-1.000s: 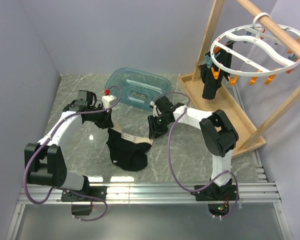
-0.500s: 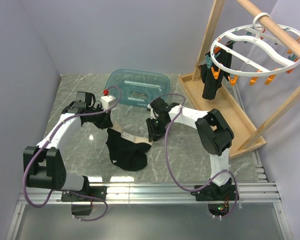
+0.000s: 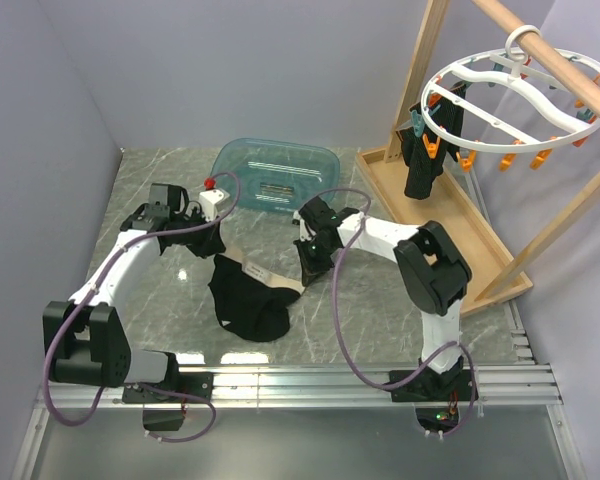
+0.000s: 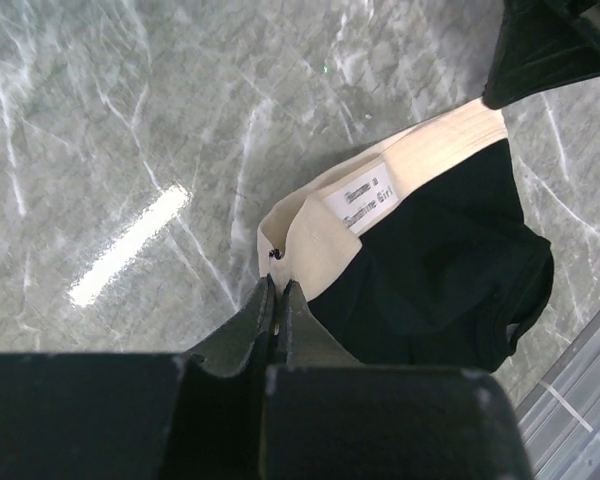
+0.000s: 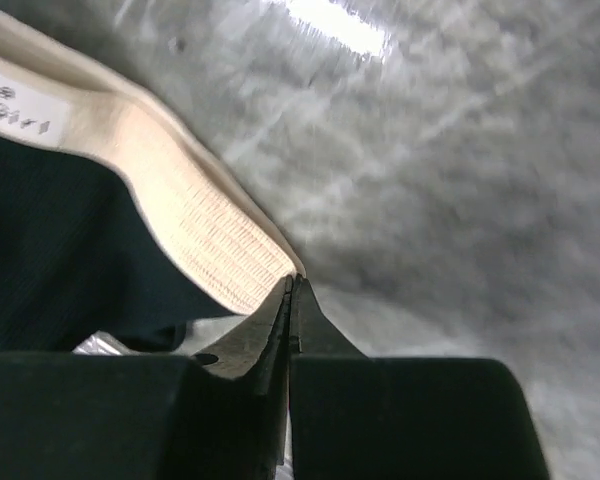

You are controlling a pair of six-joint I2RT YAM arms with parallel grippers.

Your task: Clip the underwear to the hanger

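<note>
The left gripper (image 3: 214, 247) is clamped on the underwear (image 3: 248, 305) at the waistband's 10 o'clock end, and the right gripper (image 3: 307, 268) is clamped on its 3 o'clock end. The underwear sags onto the table (image 3: 380, 305) near its middle. The hanger (image 3: 480, 141) hangs at 2 o'clock.

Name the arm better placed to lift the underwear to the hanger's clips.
Probably right. The left gripper and right gripper both pinch the waistband of the underwear, but the hanger hangs on the right arm's side.
</note>
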